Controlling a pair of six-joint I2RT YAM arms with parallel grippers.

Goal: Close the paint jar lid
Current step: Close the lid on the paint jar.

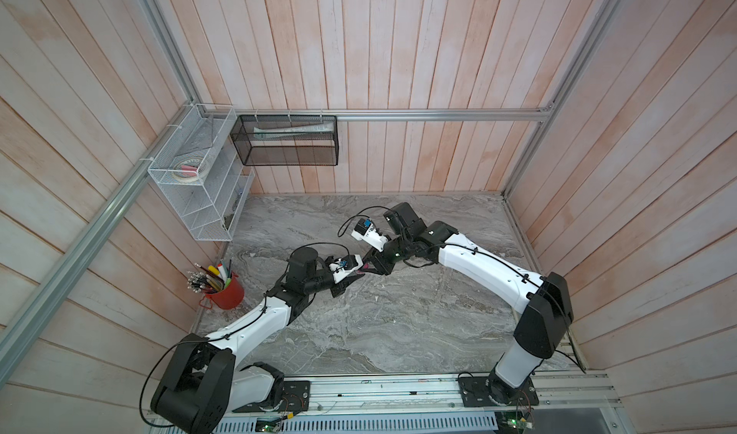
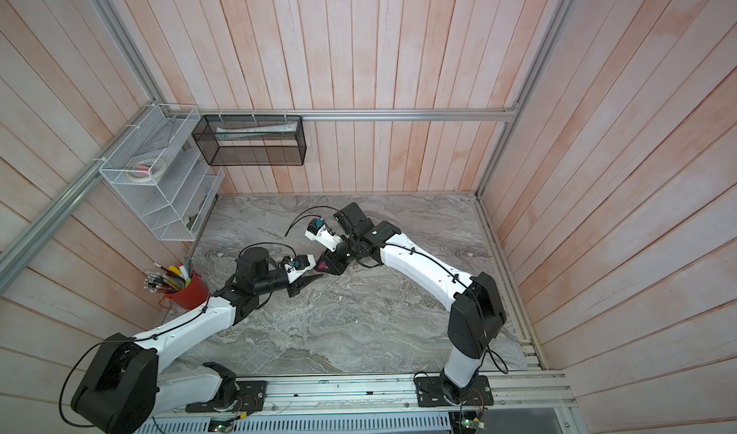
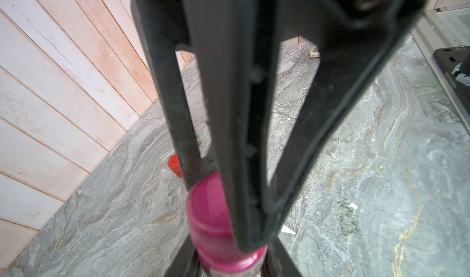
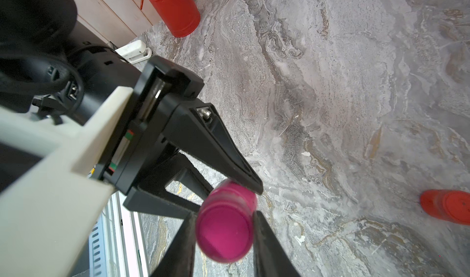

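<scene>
The paint jar point(image 4: 225, 227) is small, round and bright pink, with a flat, smooth end facing the right wrist camera. It lies on its side up in the air, over the gray table point(image 1: 399, 324), near the middle of both top views, where only a tiny bit of pink peeks out between the two claws. The right gripper point(image 4: 223, 213) is clenched on one end of the jar, with one black finger on each side. The left gripper point(image 3: 218, 212) is around the other end but not yet clenched, so the two claws meet nose to nose. From the left wrist camera the jar shows a thin ring around its middle. That may be where the lid meets the pot, but the picture is too blurry to be sure. A red jar point(image 4: 447, 205) sits apart on the table. A red bucket point(image 1: 225, 290) full of pens sits at the left edge of the table in both top views.
</scene>
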